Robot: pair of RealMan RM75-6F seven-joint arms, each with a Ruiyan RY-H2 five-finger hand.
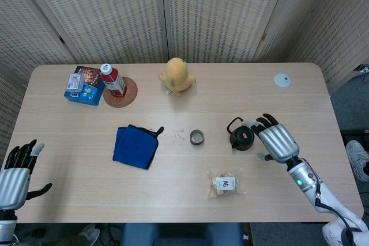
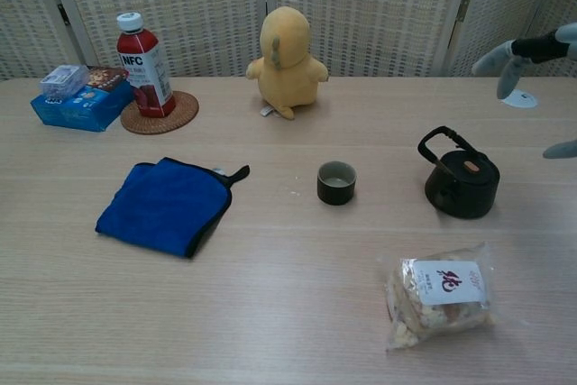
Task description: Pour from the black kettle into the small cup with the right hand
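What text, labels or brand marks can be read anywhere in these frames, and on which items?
"NFC": white letters on the red juice bottle, chest view.
One dark red character on the white label of the snack bag; the smaller print beside it is too small to read.
Printing on the blue box and the packet on top of it: too blurred to read.
Black kettle, small cup: no text visible.

A pale wood-grain table (image 1: 69, 159) with rounded corners stands before folding screens (image 1: 115, 15) of woven, cream-coloured panels in pale grey frames. Grey floor (image 1: 351, 102) shows at right. Lighting is even.
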